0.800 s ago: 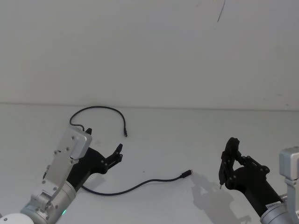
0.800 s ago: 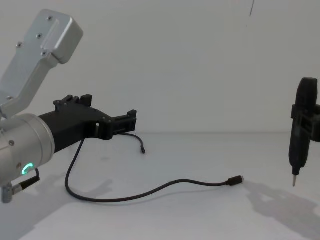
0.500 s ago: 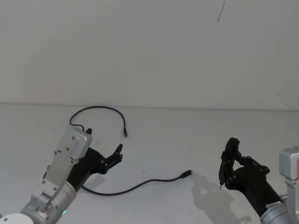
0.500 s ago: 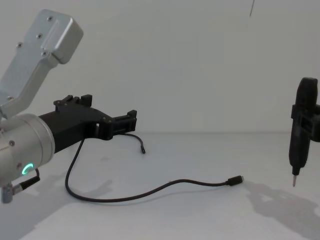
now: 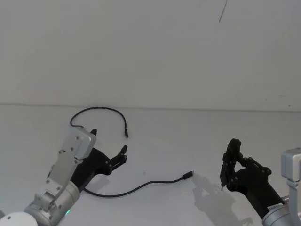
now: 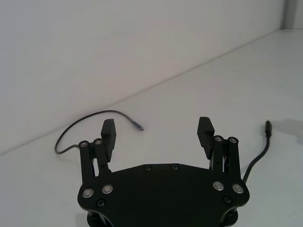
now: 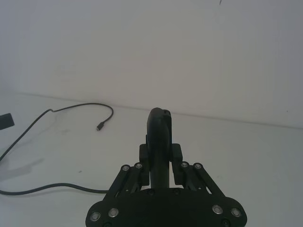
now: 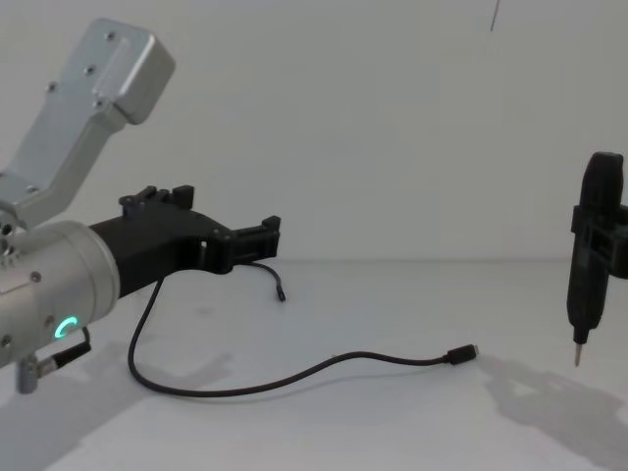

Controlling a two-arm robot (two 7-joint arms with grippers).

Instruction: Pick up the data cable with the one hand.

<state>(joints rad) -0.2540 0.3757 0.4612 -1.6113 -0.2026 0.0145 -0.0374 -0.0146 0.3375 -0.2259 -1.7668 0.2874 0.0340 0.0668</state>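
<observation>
The long, thin, black flexible data cable [image 5: 155, 181] lies slack on the plain white tabletop [image 5: 164, 141]. It loops away behind the left arm, passes under it, then runs out to a small silver-tipped plug [image 8: 461, 353] near the middle. The black, angular, two-fingered left end effector [image 5: 109, 140], on its silver cylindrical wrist with a green ring light, hovers above the cable's near bend. It is released, fingers [image 6: 108, 135] spread wide with nothing between them. The black right end effector [image 5: 221, 184] hangs clenched around a slim black tool with a pale tip, well apart on the right.

The step in hand looks like the approach before the grasp. To do it well, the left end effector should come down over an evenly curving stretch between the bend and the plug. It should be turned so the cable crosses the gap squarely rather than lying along one finger. A cable this thin sits flat on the surface, so the pads probably need to reach almost to the tabletop before closing fully. Lift gently, since the trailing length may drag and slip out.
</observation>
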